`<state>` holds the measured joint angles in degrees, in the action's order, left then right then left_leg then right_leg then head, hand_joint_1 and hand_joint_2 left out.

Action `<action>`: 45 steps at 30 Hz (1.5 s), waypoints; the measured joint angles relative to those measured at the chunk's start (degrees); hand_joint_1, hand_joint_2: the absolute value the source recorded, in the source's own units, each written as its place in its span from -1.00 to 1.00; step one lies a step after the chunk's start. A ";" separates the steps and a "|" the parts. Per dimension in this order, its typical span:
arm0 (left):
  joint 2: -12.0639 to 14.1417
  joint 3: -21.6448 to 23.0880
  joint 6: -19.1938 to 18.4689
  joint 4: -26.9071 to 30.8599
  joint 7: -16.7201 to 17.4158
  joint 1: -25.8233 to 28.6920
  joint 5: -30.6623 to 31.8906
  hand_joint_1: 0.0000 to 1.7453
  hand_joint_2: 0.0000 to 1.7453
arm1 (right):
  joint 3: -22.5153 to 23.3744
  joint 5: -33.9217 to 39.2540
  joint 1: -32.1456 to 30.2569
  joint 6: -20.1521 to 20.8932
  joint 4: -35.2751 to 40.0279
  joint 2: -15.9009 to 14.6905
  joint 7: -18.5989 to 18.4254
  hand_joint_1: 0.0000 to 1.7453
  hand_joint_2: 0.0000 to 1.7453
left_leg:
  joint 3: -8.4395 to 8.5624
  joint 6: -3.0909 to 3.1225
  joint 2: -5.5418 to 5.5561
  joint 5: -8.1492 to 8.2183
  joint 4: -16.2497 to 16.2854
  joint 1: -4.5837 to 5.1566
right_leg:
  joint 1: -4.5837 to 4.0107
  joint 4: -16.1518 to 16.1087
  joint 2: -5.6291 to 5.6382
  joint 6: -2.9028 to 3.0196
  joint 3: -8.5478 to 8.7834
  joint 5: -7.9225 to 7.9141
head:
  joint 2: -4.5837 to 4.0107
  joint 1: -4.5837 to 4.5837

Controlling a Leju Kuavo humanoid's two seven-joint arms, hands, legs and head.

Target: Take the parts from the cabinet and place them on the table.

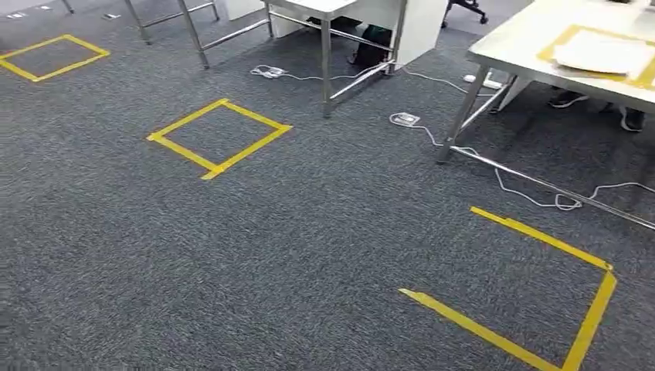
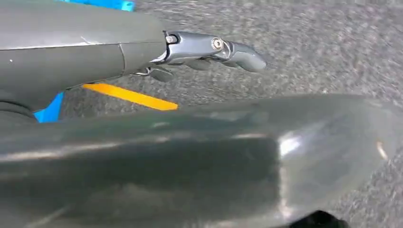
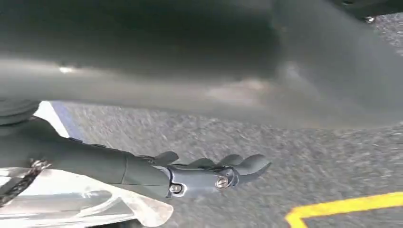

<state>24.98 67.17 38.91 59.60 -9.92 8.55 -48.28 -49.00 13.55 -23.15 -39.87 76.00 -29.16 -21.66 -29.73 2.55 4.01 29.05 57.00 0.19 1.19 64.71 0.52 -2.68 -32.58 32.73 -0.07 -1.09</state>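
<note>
Grey speckled carpet [image 1: 309, 247] fills the room's floor, marked with squares of yellow tape [image 1: 220, 137], and white cables trail under steel-legged furniture. At the far right stands a white-topped metal-legged surface [image 1: 517, 46] with a yellow taped outline and a flat white tray-like sheet [image 1: 602, 54] lying inside it, seemingly the drop-off spot; it lies ahead and to the robot's right, so the right arm looks the nearer one. No cabinet is visible. The right hand [image 3: 209, 173] hangs over the carpet with fingers loosely extended, and a clear, glossy plastic piece [image 3: 81, 202] sits against its underside, possibly a part in a bag, but I cannot tell whether it is gripped. The left hand [image 2: 209, 52] hangs over carpet too, fingers slack and apart, holding nothing.
</note>
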 joint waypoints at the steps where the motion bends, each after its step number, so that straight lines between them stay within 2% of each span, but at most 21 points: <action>1: -0.02 0.13 0.30 0.00 0.00 -0.06 -0.37 -1.00 -1.00 | -0.02 -0.09 0.00 0.00 -0.02 -0.02 0.00 -1.00 -1.00 | 0.18 -0.18 0.63 0.12 0.02 -0.03 | 0.09 -4.36 1.35 0.10 1.78 -2.44 | 0.00 -0.02; 2: -0.07 0.42 0.63 0.00 0.00 -0.11 -0.48 -1.00 -1.00 | -0.22 -0.13 0.01 0.00 -0.15 -0.02 0.00 -1.00 -1.00 | -0.11 -0.43 1.30 0.22 0.11 0.03 | 0.42 -6.69 5.62 0.15 2.83 -2.20 | 0.00 0.07; 3: -0.04 0.66 0.83 0.07 0.00 -0.53 -0.72 -1.00 -1.00 | -0.35 -0.20 -0.04 0.00 -0.17 -0.02 0.00 -1.00 -1.00 | -0.51 -0.67 2.22 0.29 0.71 0.14 | 0.62 -8.45 5.85 0.10 3.41 -1.96 | 0.00 0.07; 7: 0.07 1.40 1.13 0.11 0.18 -0.31 -0.98 -1.00 -1.00 | -0.88 -0.35 0.37 0.00 -0.24 -0.37 -0.20 -1.00 -1.00 | -1.39 -2.13 4.69 0.07 0.81 -0.50 | 0.66 -8.48 2.69 1.25 4.00 -2.16 | 0.00 0.05; 9: 0.09 1.77 1.18 0.13 0.31 -0.51 -1.20 -1.00 -1.00 | -1.16 -0.33 0.72 0.00 -0.24 -0.50 -0.22 -1.00 -1.00 | -3.78 -2.79 -1.59 3.21 5.82 -0.20 | 0.38 -8.69 0.99 2.03 4.43 -2.02 | 0.00 0.88; 11: 0.11 2.14 1.18 0.13 0.37 -1.05 -1.55 -1.00 -1.00 | -1.53 -0.09 0.94 0.00 -0.33 -0.52 -0.26 -1.00 -1.00 | -8.51 -3.29 -3.29 7.28 15.47 -0.50 | 0.08 -8.68 -1.11 2.38 4.48 -1.72 | 0.00 0.83; 13: 0.11 2.40 1.18 0.13 0.48 -1.08 -1.72 -1.00 -1.00 | -1.60 0.00 1.13 0.00 -0.46 -0.55 -0.26 -1.00 -1.00 | -9.81 -3.46 -3.50 7.03 18.32 -0.70 | -0.07 -8.68 -2.86 2.45 4.38 -1.28 | 0.00 0.81; 16: 0.15 2.64 1.20 0.13 0.52 -0.85 -1.73 -1.00 -1.00 | -1.64 0.00 1.25 0.00 -0.46 -0.55 -0.26 -1.00 -1.00 | -3.39 -2.92 -4.88 0.70 6.31 -0.58 | -0.15 -8.69 -5.09 2.09 5.41 -0.55 | 0.00 0.83; 17: 0.20 2.69 1.20 0.13 0.52 -1.04 -1.73 -1.00 -1.00 | -1.73 0.02 1.26 0.00 -0.48 -0.55 -0.26 -1.00 -1.00 | -0.92 -2.33 -8.49 0.10 1.74 -0.14 | -0.23 -8.70 -5.82 1.85 5.87 -0.27 | 0.00 0.83; 18: 0.24 2.80 1.20 0.13 0.52 -1.39 -2.01 -1.00 -1.00 | -1.86 0.07 1.36 0.00 -0.50 -0.55 -0.24 -1.00 -1.00 | -0.65 -2.00 -9.37 0.51 1.01 0.36 | -0.68 -8.41 -6.40 1.44 5.93 0.14 | 0.00 0.83; 22: 0.55 3.93 0.50 0.09 -0.04 -1.69 -3.36 -1.00 -1.00 | -2.56 0.46 2.30 0.00 -0.68 -0.59 0.13 -1.00 -1.00 | -0.88 -1.03 -6.36 -0.03 0.41 0.23 | -0.65 -9.11 -8.73 0.51 7.43 0.44 | 0.00 0.81; 24: 0.50 4.13 0.54 0.07 -0.11 -1.74 -3.52 -1.00 -1.00 | -2.82 0.46 2.62 0.00 -0.74 -0.63 0.31 -1.00 -1.00 | -0.88 -0.51 -5.44 -0.42 -0.04 -0.08 | -0.22 -5.35 -2.32 0.23 5.26 3.18 | 0.00 0.39; 27: 0.44 4.50 0.78 0.07 -0.17 -2.42 -3.78 -1.00 -1.00 | -3.17 0.61 2.81 0.00 -1.01 -0.79 0.26 -1.00 -1.00 | -0.99 -0.24 -3.24 -0.38 -0.04 -0.07 | -0.21 8.96 -0.55 -0.09 -2.49 8.17 | 0.00 0.28; 29: 0.50 5.24 0.83 0.07 -0.17 -2.65 -3.98 -1.00 -1.00 | -3.67 0.92 2.89 0.00 -1.20 -0.79 0.31 -1.00 -1.00 | -0.68 -0.27 -1.55 -0.27 -0.02 -0.10 | -0.04 8.53 -0.56 -0.28 -3.68 5.10 | 0.00 0.28; 31: 0.48 5.57 0.87 0.07 -0.37 -2.84 -4.68 -1.00 -1.00 | -3.93 1.12 2.99 0.00 -1.36 -0.85 0.42 -1.00 -1.00 | -0.16 -0.73 0.19 0.03 0.08 -0.28 | 0.40 -0.80 0.32 -0.45 -0.36 -1.23 | 0.00 0.28; 33: 0.61 5.88 0.96 0.02 -0.52 -3.14 -5.22 -1.00 -1.00 | -4.15 1.20 2.98 0.00 -1.57 -0.83 0.63 -1.00 -1.00 | -0.38 -1.55 1.63 0.56 0.85 0.01 | 0.95 -6.17 5.24 -0.74 1.74 -2.37 | 0.00 0.24; 37: 0.63 6.78 1.20 0.00 -0.70 -3.37 -5.73 -1.00 -1.00 | -4.24 1.20 3.12 -0.05 -1.70 -0.98 0.68 -1.00 -1.00 | -1.57 -2.83 4.49 0.13 1.04 -0.68 | 0.61 -6.84 2.75 0.81 2.68 -1.96 | 0.00 0.33; 39: 0.59 6.93 1.22 0.00 -0.72 -3.40 -5.72 -1.00 -1.00 | -4.24 1.16 2.99 -0.07 -1.70 -0.98 0.72 -1.00 -1.00 | -2.85 -3.21 -1.42 2.34 4.19 -0.45 | 0.48 -7.18 1.14 1.78 3.01 -1.97 | 0.00 0.79; 40: 0.61 6.95 1.22 0.00 -0.72 -3.65 -5.73 -1.00 -1.00 | -4.28 1.18 2.95 -0.07 -1.70 -0.98 0.72 -1.00 -1.00 | -5.03 -3.47 -2.82 4.77 8.64 -0.52 | 0.30 -7.17 0.17 2.08 3.03 -1.87 | 0.00 0.96; 42: 0.57 6.97 1.22 0.00 -0.81 -3.84 -5.79 -1.00 -1.00 | -4.33 1.18 2.93 -0.07 -1.79 -0.98 0.70 -1.00 -1.00 | -9.38 -3.69 -3.40 8.34 17.57 -0.70 | -0.03 -7.15 -1.71 2.40 3.01 -1.67 | 0.00 0.90; 45: 0.57 7.19 1.22 0.00 -0.98 -3.62 -6.36 -1.00 -1.00 | -4.33 1.12 3.04 -0.04 -1.86 -0.98 0.68 -1.00 -1.00 | -7.79 -3.44 -3.61 4.72 14.76 -0.72 | -0.30 -7.15 -4.03 2.41 3.05 -1.08 | 0.00 0.92</action>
<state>25.55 74.36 40.13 59.60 -10.91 4.93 -54.64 -53.33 14.67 -20.12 -39.91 74.14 -30.14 -20.98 -37.52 -0.89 0.40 33.76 71.76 -0.53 0.89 57.56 -3.52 -0.27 -29.53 31.64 -0.07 -0.18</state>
